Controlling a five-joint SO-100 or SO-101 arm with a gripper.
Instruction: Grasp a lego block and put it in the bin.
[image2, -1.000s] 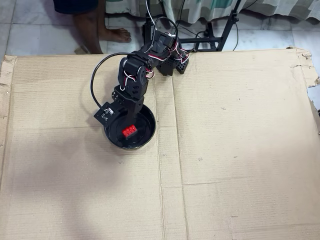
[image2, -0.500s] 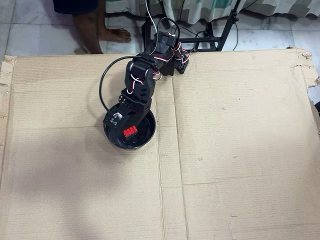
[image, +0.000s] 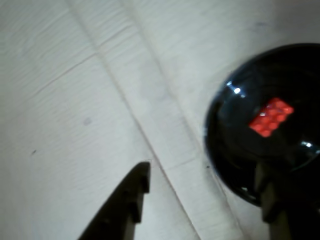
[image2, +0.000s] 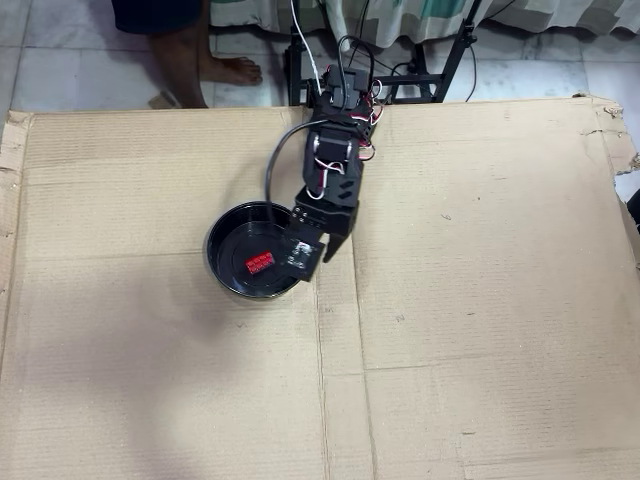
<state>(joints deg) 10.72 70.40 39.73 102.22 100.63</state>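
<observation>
**Brick's in the dish, gripper off to the side**

While the wrist view is pretty blurry, you can make out the lego block (image: 271, 117) lying flat on the floor of the bin (image: 225, 145), studs up, nothing touching it. Overhead shows the same: lego block (image2: 260, 263) near the middle of the bin (image2: 222, 268). The gripper (image2: 318, 258) hangs over the dish's right rim, hiding that bit of it. Its jaws are spread wide and empty; in the wrist view both fingers (image: 132, 192) get cut off at the bottom edge. Cardboard (image2: 480, 300) covers the table, with somebody's bare foot (image2: 228, 68) up top.
</observation>
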